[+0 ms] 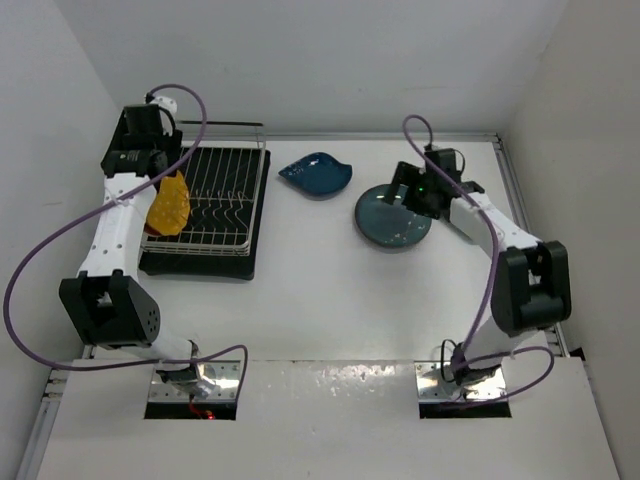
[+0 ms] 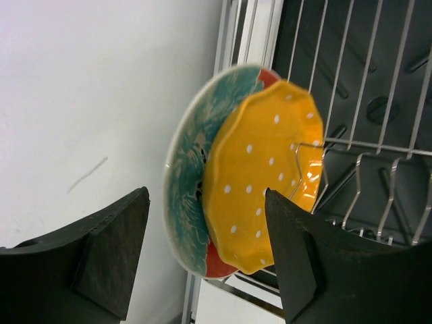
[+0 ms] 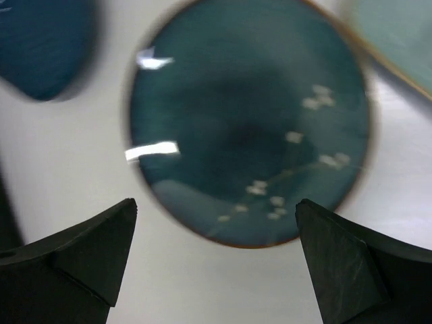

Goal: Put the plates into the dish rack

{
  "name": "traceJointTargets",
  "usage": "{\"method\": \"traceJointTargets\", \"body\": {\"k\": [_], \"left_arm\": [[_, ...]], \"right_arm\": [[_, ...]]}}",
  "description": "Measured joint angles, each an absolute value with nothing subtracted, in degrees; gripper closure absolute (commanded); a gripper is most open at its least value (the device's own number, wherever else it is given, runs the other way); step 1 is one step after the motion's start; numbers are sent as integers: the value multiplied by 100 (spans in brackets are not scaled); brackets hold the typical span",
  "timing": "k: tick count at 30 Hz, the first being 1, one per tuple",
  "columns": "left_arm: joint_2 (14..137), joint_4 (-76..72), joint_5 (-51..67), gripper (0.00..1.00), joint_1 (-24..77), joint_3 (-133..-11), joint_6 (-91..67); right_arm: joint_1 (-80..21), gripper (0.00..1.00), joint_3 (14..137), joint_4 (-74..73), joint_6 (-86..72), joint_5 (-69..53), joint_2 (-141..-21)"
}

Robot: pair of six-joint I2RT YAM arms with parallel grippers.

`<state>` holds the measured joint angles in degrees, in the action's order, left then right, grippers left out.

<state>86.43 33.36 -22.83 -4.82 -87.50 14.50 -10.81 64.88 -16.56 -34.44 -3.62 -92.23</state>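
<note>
Task judged two-fifths done: red plate (image 2: 187, 169) and yellow plate (image 2: 263, 175) are stood on edge in the dish rack (image 1: 225, 200). Teal plate (image 1: 390, 222), blue leaf plate (image 1: 315, 174) and mint plate (image 3: 398, 34) are left on the bench (image 1: 320, 300). Left jaws and right jaws are spread wide, empty.

1. The rack's (image 1: 215, 200) left end is taken: a yellow plate (image 2: 263, 175) stands on edge against a red plate (image 2: 185, 182), and the left gripper (image 2: 206, 250) hangs there, jaws spread.
2. The rack's middle and right prong rows stand free.
3. Left of the rack, the wall (image 1: 60, 150) is close and the left arm (image 1: 110, 230) fills the gap.
4. Right of the rack, a blue plate (image 1: 315, 173) lies near. A teal plate (image 1: 392, 217) lies farther off, under the wide-open right gripper (image 3: 216, 250).
5. In front of the rack lies open table (image 1: 330, 300).
</note>
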Motion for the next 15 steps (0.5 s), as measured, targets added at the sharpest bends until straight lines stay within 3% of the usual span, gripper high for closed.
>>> {"method": "traceJointTargets", "body": {"k": [9,12,13,14,15], "left_arm": [[8643,4228,-1083,25,-449,-9533,1433],[8646,4547,-617,25,-449,-9531,1424],[8646,4604,-497,25,-449,-9531,1424],[8646,4659,-381,25,-449,-9531,1420],[8646,4713,-274,25,-449,-9531,1417]], "right_arm": [[-95,7,6495,-2241,-4042,62,-10368],[-71,25,6477,-2049,-4093,-134,-10750],[-62,36,6436,-1918,-4104,-224,-10847],[-32,59,6420,-1806,-4123,-301,-10853],[-1,71,6396,-1678,-4084,-370,-10862]]}}
